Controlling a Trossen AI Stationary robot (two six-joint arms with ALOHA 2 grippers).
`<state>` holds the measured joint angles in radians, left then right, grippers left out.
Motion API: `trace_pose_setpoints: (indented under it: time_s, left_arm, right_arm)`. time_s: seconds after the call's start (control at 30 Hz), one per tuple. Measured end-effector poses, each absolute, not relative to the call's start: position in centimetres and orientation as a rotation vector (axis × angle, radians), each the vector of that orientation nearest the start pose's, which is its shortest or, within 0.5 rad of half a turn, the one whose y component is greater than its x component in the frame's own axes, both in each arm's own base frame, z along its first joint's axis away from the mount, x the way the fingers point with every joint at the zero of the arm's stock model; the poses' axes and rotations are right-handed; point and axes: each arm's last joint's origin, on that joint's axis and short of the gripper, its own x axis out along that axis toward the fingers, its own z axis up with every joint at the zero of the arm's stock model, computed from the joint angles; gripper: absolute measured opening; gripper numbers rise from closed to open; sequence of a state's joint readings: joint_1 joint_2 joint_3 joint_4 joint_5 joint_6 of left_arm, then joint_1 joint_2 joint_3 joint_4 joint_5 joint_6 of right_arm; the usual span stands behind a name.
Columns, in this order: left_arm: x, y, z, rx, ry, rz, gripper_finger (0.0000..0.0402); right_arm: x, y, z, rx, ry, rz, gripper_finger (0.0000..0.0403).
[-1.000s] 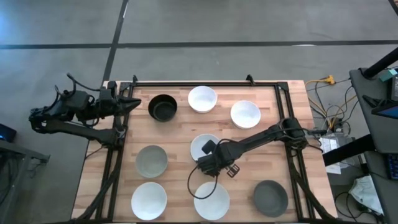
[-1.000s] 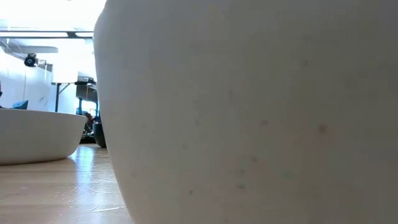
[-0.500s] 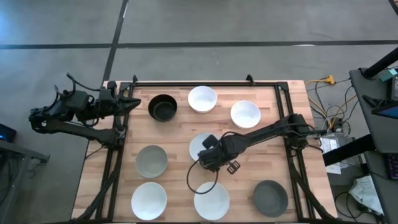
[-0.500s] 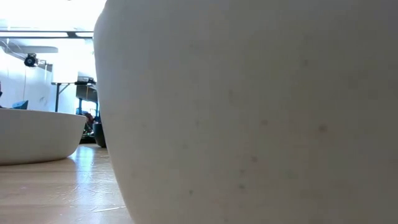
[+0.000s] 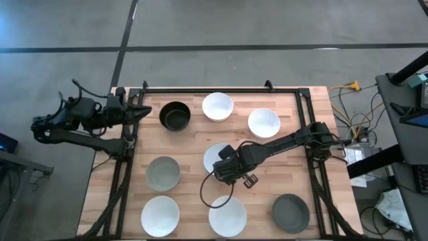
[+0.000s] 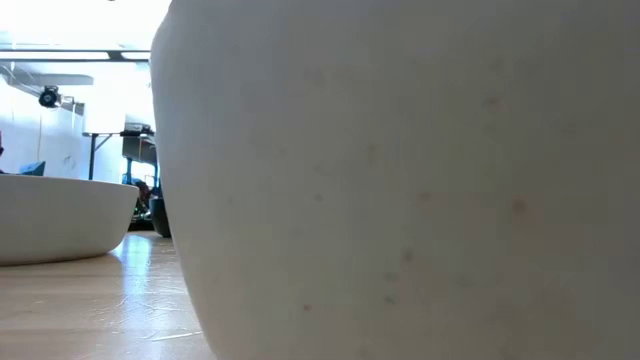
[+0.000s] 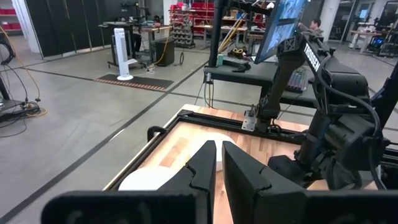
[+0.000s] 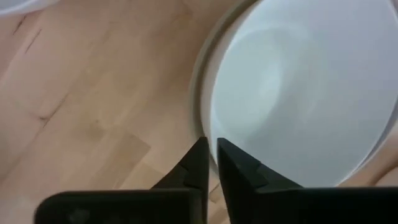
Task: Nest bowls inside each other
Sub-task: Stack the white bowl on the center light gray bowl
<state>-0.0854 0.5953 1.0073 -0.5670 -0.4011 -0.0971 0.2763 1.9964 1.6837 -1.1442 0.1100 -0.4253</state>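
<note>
At worktop (image 5: 194, 144) centre: I see my right gripper (image 5: 221, 169) over 1 white bowl (image 5: 215, 155), jaws nearly shut on its rim.
Left gripper (image 5: 144, 112): parked over the worktop's edge, jaws almost closed, empty.

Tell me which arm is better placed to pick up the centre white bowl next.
The right. Its gripper hangs over the rim of the centre white bowl, fingers almost together at that rim in the right wrist view. The left gripper waits at the table's far left edge, away from that bowl.
</note>
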Motion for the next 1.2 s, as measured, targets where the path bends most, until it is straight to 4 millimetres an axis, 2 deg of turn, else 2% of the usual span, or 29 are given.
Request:
trace_pose_setpoints:
  time_s: [0.33,0.87,1.2]
  left_arm:
    - [9.57,0.32,39.01,-0.059,0.135,0.322,0.0013]
    - [9.56,0.31,38.99,-0.058,0.138,0.322,0.0013]
    - [9.57,0.32,38.97,-0.057,0.138,0.322,0.0013]
  right_arm:
    - [38.04,9.69,22.89,-0.612,1.391,0.417,0.0009]
    - [37.85,9.73,22.14,-0.603,1.403,0.437,0.0009]
    - [38.08,9.84,22.46,-0.604,1.381,0.445,0.0008]
